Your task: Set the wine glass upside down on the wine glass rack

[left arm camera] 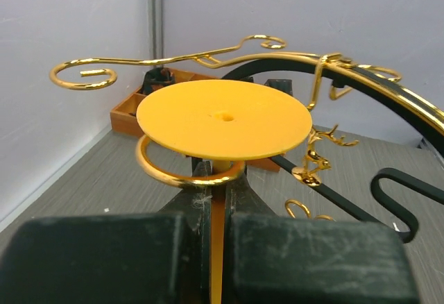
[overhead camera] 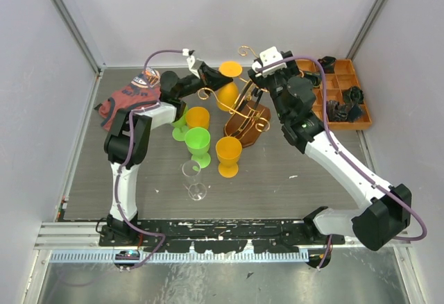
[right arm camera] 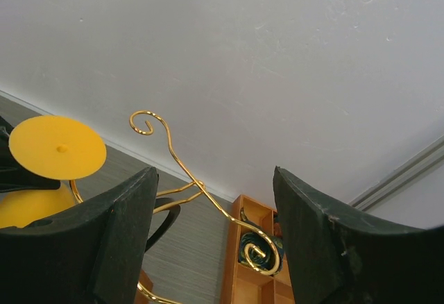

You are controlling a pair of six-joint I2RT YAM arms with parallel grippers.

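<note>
A grey wood-grain table [overhead camera: 263,193] carries everything. At its far left lies a crumpled red patterned cloth [overhead camera: 121,103]; at the far right sits an orange compartment tray [overhead camera: 345,82]. The wine glass rack [overhead camera: 244,125] stands mid-table on its oval dark-brown base. Just left and near of it cluster two orange plastic glasses [overhead camera: 198,118] [overhead camera: 228,153] and two green glasses [overhead camera: 198,143], with a clear wine glass [overhead camera: 195,179] nearest.

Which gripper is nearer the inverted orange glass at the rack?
Left. Left gripper clamps the orange glass by its stem; right gripper is open around a rack arm, apart from it.
</note>
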